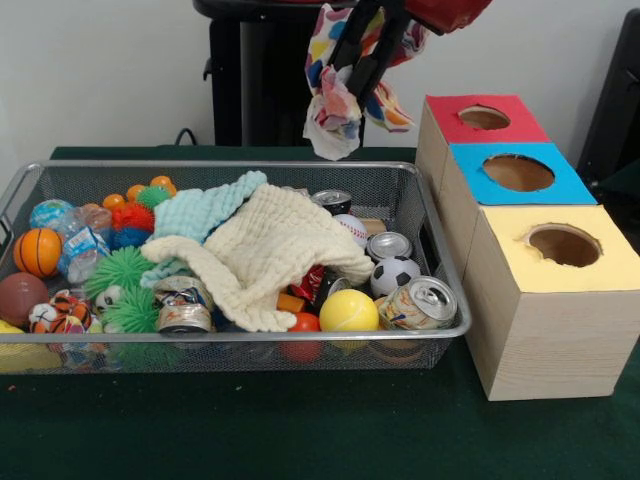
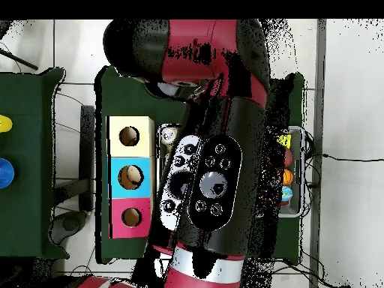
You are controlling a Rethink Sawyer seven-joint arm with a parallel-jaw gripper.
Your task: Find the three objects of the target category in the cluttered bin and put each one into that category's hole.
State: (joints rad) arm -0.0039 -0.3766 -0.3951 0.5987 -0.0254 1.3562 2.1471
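**Cloth aloft near the boxes**

The claw (image 1: 352, 85) grips a patterned cloth (image 1: 335, 115) above the bin's (image 1: 440, 290) far right corner, beside the red box (image 1: 470, 135). Its loose folds could snag the hole's rim (it hangs wide). Cans and balls crowd two more cloths below.

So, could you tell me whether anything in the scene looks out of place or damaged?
The can at the bin's front corner is crumpled and lying on its side. A patterned cloth dangles from the end effector above the bin.
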